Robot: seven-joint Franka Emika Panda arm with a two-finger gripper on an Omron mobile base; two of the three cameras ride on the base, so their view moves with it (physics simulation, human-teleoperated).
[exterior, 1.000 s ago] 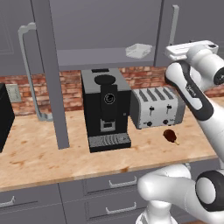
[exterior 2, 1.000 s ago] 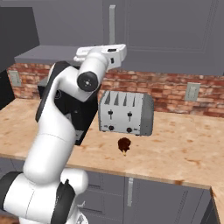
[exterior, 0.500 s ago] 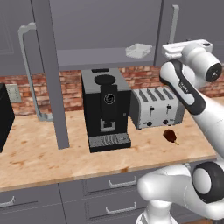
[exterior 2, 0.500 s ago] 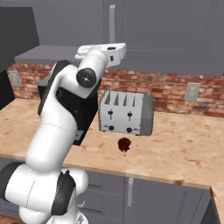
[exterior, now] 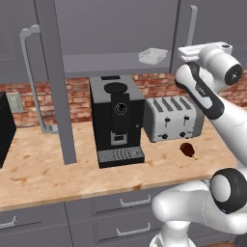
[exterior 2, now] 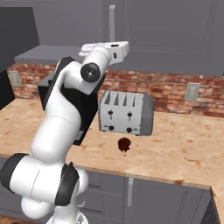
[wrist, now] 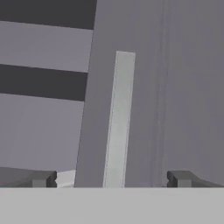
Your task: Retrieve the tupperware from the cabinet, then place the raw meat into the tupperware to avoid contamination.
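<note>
From the left base view I see the hand has risen a little over the last second — it sat lower against the upper right of the frame before, and now the gripper is level with the open shelf of the cabinet, close to the closed right-hand door. The base has not driven; counter and appliances sit where they were. In the hand view the two finger tips stand far apart at the bottom corners, nothing between them — the claw is released and empty. Straight ahead in that view is the right door's long vertical handle, running up the middle, with dark shelf gaps to the upper left. The tupperware rests on the shelf at top centre of the left base view, just left of the hand. A pale sliver at the bottom left of the hand view may be its rim; I cannot tell. The raw meat lies on the counter in front of the toaster, untouched; the right base view shows it at centre, just below the toaster. My read: the retrieve step is barely begun, and the hand looks aimed more at the door than at the container, so I would expect to shift left before reaching in.
</note>
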